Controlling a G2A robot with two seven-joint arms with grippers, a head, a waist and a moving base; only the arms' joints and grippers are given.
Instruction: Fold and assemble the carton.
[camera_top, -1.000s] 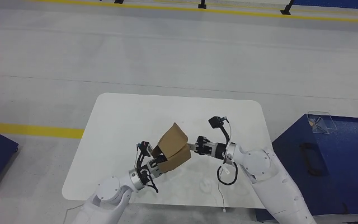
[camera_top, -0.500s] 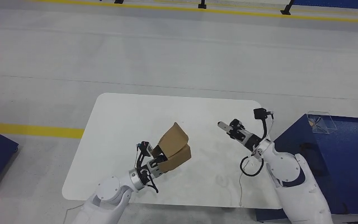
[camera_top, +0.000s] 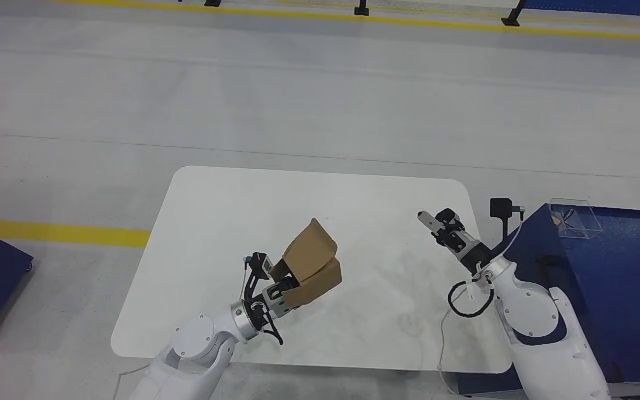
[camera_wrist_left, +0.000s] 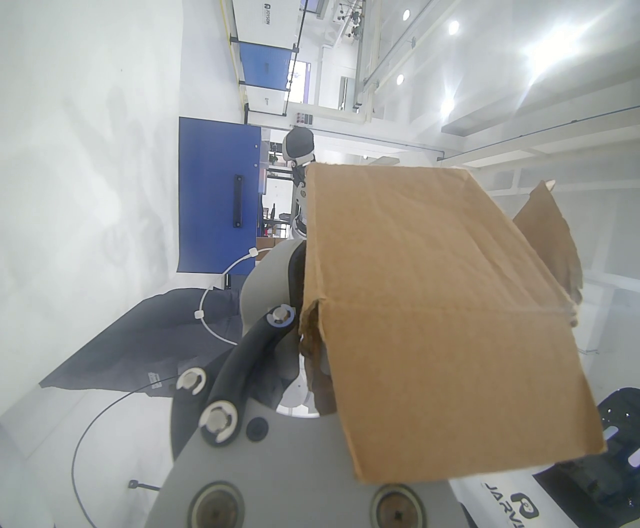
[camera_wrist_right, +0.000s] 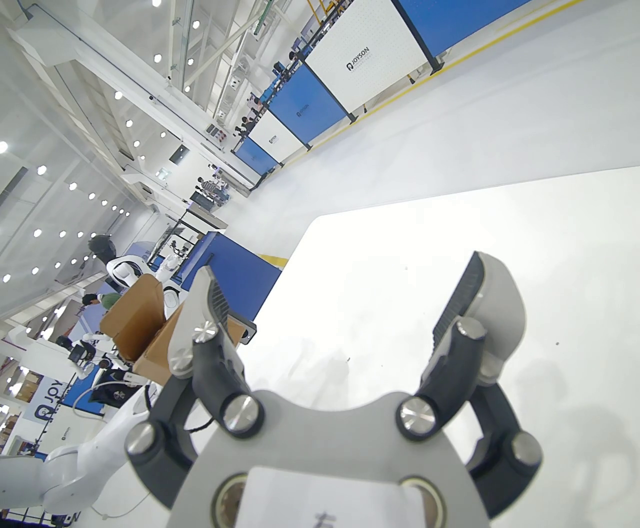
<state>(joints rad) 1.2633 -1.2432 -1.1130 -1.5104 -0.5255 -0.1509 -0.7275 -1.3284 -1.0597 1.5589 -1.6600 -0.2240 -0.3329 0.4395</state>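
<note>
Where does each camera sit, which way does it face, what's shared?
Top view: overhead, looking down at the table; left arm and right arm show.
Left wrist view: on that wrist, facing the held carton; wrist housing shows.
Right wrist view: on that wrist, facing across the table; open jaws show.
Shared: all three show the carton.

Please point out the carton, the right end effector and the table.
carton (camera_top: 311, 262): top view, on its brown upper panel.
right end effector (camera_wrist_right: 341, 266): right wrist view, midway between its open fingertips.
table (camera_top: 255, 208): top view, bare far part.
</note>
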